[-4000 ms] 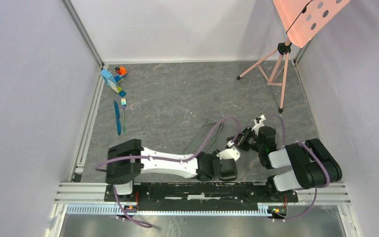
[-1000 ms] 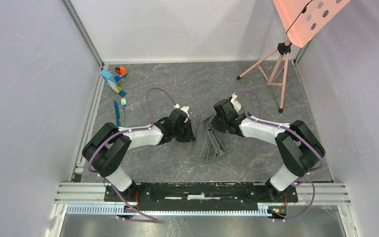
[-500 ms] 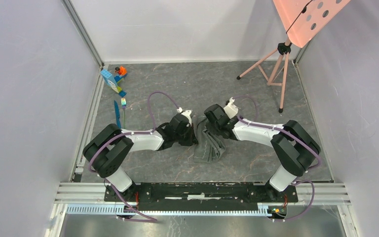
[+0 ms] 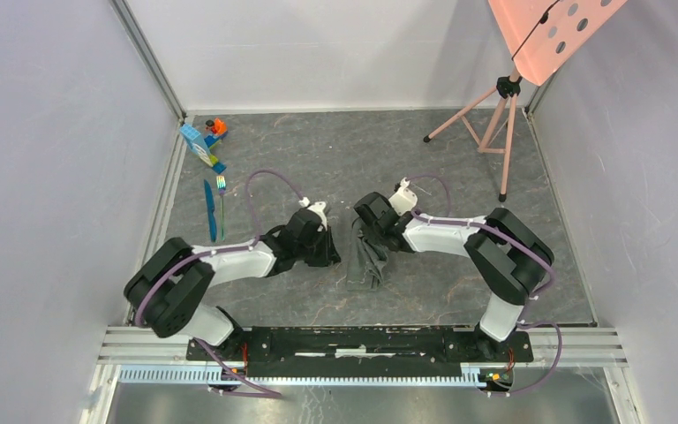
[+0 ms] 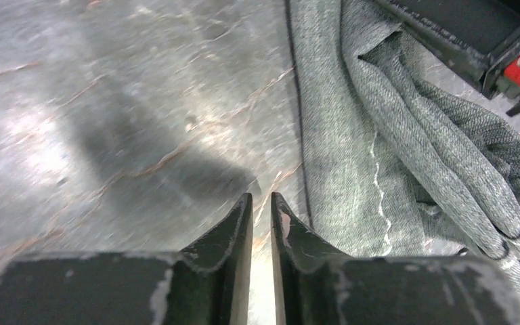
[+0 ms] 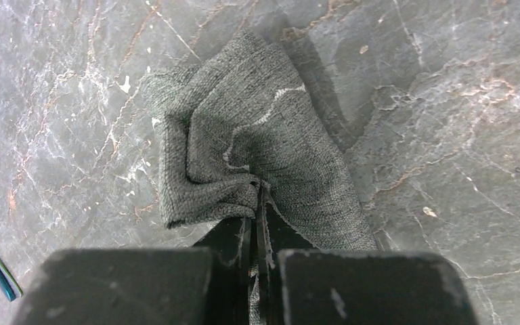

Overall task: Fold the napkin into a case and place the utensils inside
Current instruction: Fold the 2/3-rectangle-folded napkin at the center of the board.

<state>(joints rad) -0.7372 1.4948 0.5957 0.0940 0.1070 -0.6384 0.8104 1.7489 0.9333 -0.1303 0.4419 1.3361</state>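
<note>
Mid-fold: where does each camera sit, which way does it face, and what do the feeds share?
Top external: above and behind the bases, looking down on the marbled grey table; the left arm and right arm show.
Left wrist: behind the left gripper, jaws barely apart, looking down at bare table beside the dark grey stitched cloth napkin.
Right wrist: behind the right gripper, shut on that napkin, looking down at it.
Shared: all three show the napkin.
</note>
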